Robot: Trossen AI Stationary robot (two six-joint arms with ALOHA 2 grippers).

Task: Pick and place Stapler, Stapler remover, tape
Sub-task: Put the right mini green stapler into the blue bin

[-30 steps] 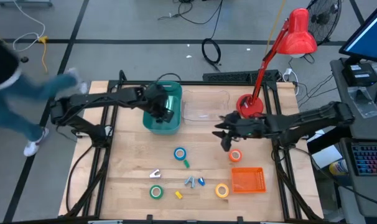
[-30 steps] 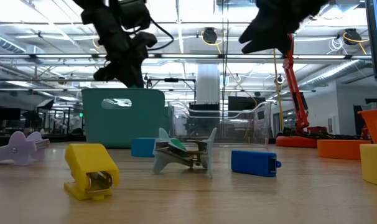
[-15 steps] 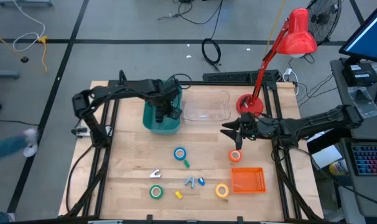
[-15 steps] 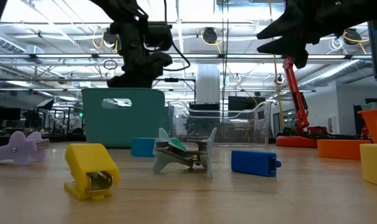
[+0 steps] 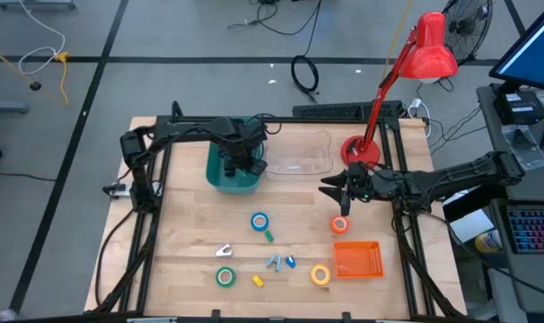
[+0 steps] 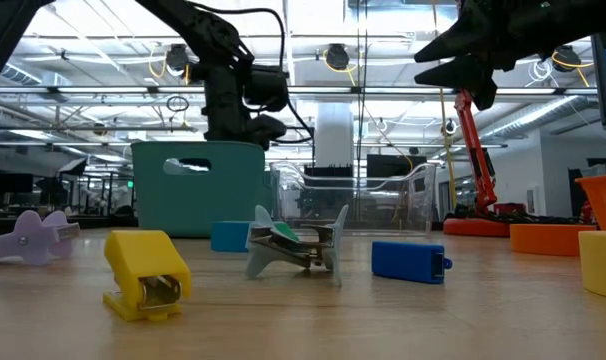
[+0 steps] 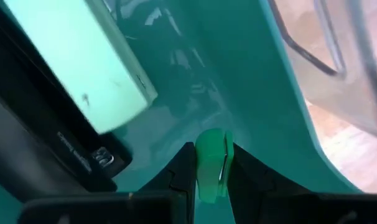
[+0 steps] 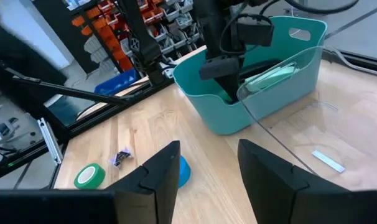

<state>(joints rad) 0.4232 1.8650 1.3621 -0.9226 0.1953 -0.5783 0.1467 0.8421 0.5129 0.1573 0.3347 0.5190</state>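
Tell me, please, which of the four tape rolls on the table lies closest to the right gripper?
The orange-red tape roll: it lies just in front of the right gripper, which hangs open. The blue, yellow and green rolls all lie farther off.

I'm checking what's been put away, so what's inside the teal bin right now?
Inside the teal bin: the left tool, shut on a small green piece, and a pale mint stapler. A black stapler lies beside it.

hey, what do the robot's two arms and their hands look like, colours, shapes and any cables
Both arms are dark, nearly black, built of slim jointed segments with black cables looping along them. The left hand and the right hand each end in two flat, dark, blunt fingers. No readable markings show on either arm.
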